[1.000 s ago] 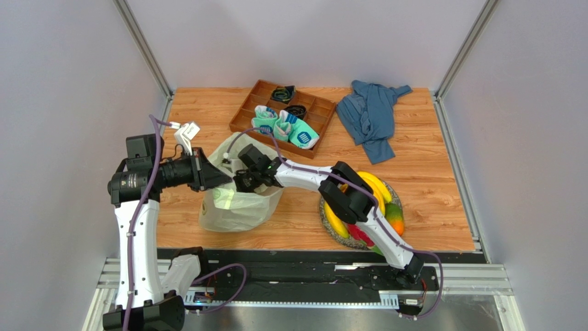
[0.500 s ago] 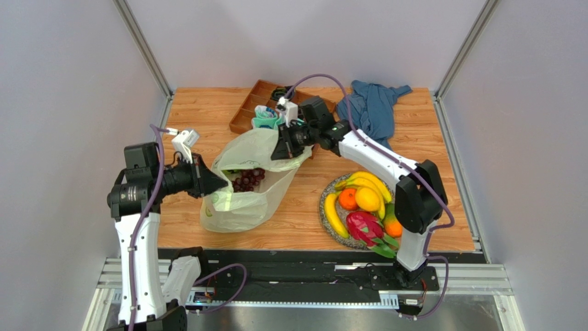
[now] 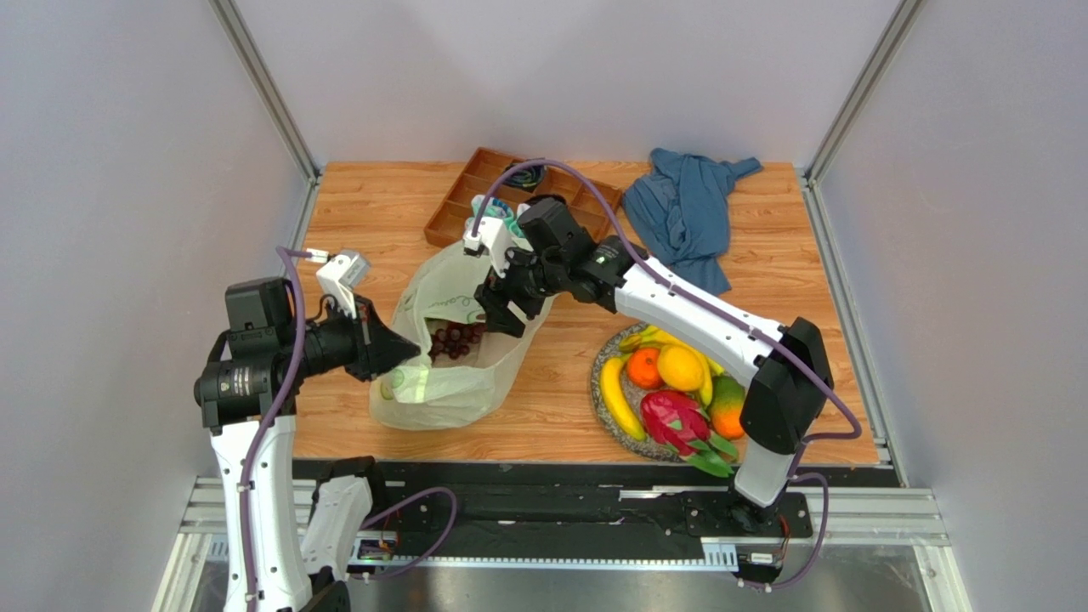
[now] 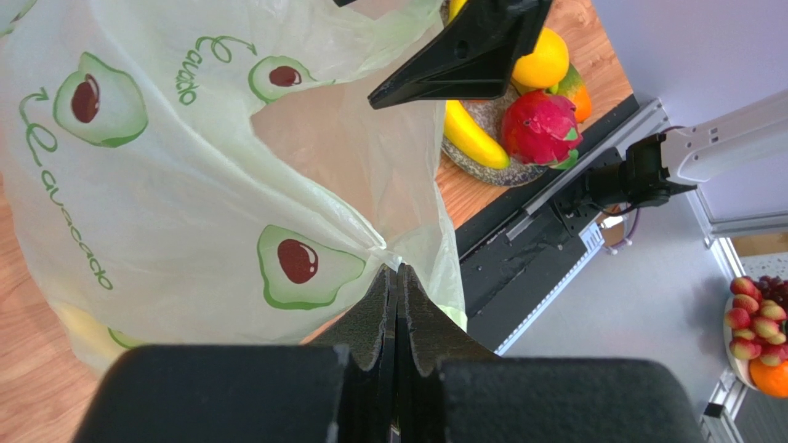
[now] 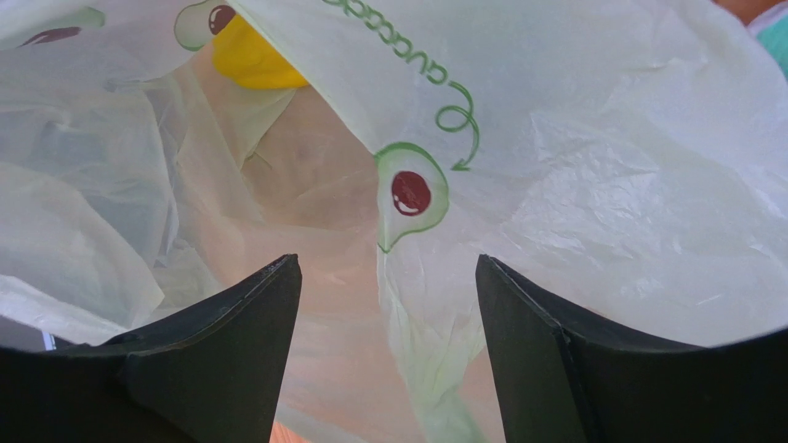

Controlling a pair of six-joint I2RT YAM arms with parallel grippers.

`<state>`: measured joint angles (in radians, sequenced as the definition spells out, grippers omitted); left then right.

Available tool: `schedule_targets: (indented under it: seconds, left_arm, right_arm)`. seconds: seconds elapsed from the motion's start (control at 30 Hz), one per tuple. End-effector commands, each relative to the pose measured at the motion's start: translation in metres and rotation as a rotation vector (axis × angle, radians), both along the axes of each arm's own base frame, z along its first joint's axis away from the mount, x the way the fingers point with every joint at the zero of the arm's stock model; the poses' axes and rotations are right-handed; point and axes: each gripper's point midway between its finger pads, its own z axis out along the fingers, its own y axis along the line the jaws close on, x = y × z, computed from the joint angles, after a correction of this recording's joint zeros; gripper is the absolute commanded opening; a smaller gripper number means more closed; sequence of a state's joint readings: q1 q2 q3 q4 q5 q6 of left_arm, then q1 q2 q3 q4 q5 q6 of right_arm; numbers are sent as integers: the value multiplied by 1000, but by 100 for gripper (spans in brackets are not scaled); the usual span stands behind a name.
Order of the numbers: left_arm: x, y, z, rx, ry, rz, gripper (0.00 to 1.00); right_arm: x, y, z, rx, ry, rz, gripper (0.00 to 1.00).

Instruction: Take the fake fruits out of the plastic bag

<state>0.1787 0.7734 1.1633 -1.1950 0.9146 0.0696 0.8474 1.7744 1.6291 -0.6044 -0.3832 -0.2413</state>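
**Plastic bag [image 3: 441, 383] pinched at its near-left edge, grapes inside**

The plastic bag lies on the left-centre of the tabletop [image 3: 383, 211]. It is pale green and see-through, printed with avocados, and its mouth gapes upward. A bunch of dark grapes [image 3: 453, 339] sits inside it. The right wrist view also shows a yellow shape [image 5: 245, 51] in the bag's folds — which fruit it is cannot be told.

The left gripper [image 3: 411, 347] has the bag by its near-left edge. In the left wrist view its fingers [image 4: 370, 318] are pressed together, with a gathered fold of the film pinched between them. The right gripper [image 3: 496, 310] hangs at the right side of the bag's mouth. Its fingers [image 5: 222, 323] are spread wide, and bag film fills the view past them.

To the right of the bag, near the front edge, stands a round plate [image 3: 628, 445] — on it lie yellow bananas [image 3: 617, 399], an orange [image 3: 644, 367], a yellow-orange round fruit [image 3: 682, 367], a pink dragon fruit [image 3: 673, 418] and an orange-green mango [image 3: 728, 408].

Behind the bag, at the far side, sits a wooden tray [image 3: 450, 211] with compartments, partly hidden by the right arm. A crumpled blue cloth [image 3: 690, 211] lies at the far right.
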Motion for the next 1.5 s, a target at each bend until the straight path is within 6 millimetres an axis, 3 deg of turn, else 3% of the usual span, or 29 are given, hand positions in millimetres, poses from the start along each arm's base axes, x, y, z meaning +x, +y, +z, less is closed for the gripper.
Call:
schedule_targets:
  seconds: [0.0, 0.17, 0.33, 0.47, 0.57, 0.63, 0.67, 0.7, 0.77, 0.8, 0.87, 0.9, 0.93, 0.97, 1.0, 1.03, 1.07, 1.1, 1.13, 1.17, 1.2, 1.23, 1.27, 1.3, 1.33, 1.43, 1.47]
  left_arm:
    - [-1, -1, 6, 2, -46, -17, 0]
    - [-2, -2, 7, -6, -50, -14, 0]
    - [-4, -2, 10, -7, -54, -14, 0]
    - [-3, -2, 12, -7, -57, -15, 0]
    - [-3, -2, 13, -3, -61, -10, 0]
    - [-1, -1, 12, 1, -61, -9, 0]
    - [-1, -1, 12, 0, -60, -9, 0]
    - [-1, -1, 12, -1, -60, -10, 0]
    - [3, -1, 13, -6, -53, -7, 0]
    - [6, 0, 16, -7, -67, -5, 0]
    - [21, 1, 26, -23, -66, 6, 0]
    - [32, 4, 34, -21, -86, 12, 0]
    - [41, 7, 55, -6, -135, 27, 0]
    - [61, 11, 59, -5, -108, 35, 0]
    - [72, 14, 70, 3, -124, 43, 0]
    - [82, 15, 83, 12, -140, 42, 0]
    - [103, 22, 110, 44, -194, 67, 0]
    - [112, 24, 124, 61, -219, 77, 0]
    - [116, 27, 161, 98, -327, 104, 0]
    - [135, 31, 167, 112, -333, 120, 0]
    - [140, 34, 180, 118, -353, 153, 0]
    - [140, 33, 207, 148, -445, 168, 0]
    - [152, 42, 209, 208, -468, 218, 0]
    - [152, 41, 210, 255, -489, 209, 0]
    - [151, 31, 210, 348, -546, 149, 0]
    - [116, 8, 142, 408, -316, -66, 0]
    - [106, 5, 124, 400, -250, -96, 0]
  right_arm:
    - [-5, -6, 40, 36, -116, 70, 75]
    - [-18, 2, 26, -38, -222, 145, 75]
    - [-12, 7, -11, -205, -375, 179, 77]
    - [4, 1, -36, -339, -480, 206, 77]
    - [40, -15, -54, -502, -624, 109, 77]
    - [57, -21, -59, -566, -718, 84, 77]
    - [71, -23, -51, -589, -801, 29, 77]
    - [78, -29, -58, -652, -851, 47, 76]
    - [92, -35, -54, -680, -874, 19, 64]
    - [100, -34, -42, -671, -871, 4, 41]
    - [115, -36, -23, -599, -816, -60, 21]
    - [119, -41, -19, -593, -766, -69, 5]
    - [139, -41, 30, -466, -739, -201, 0]
    - [145, -44, 47, -413, -696, -236, 0]
    - [146, -46, 49, -383, -618, -236, 0]
    - [164, -58, 106, -254, -624, -347, 0]
    - [162, -58, 120, -151, -548, -386, 0]
    - [160, -68, 154, -58, -550, -444, 0]
    - [165, -83, 177, 8, -553, -503, 0]
    - [167, -88, 196, 96, -542, -564, 0]
    - [156, -104, 229, 171, -570, -605, 0]
    - [156, -116, 242, 210, -574, -642, 0]
    - [153, -121, 242, 245, -550, -668, 0]
    - [139, -134, 261, 282, -568, -683, 0]
    - [134, -141, 258, 279, -554, -693, 0]
    - [100, -153, 217, 231, -444, -667, 0]
    - [82, -160, 184, 197, -370, -660, 0]
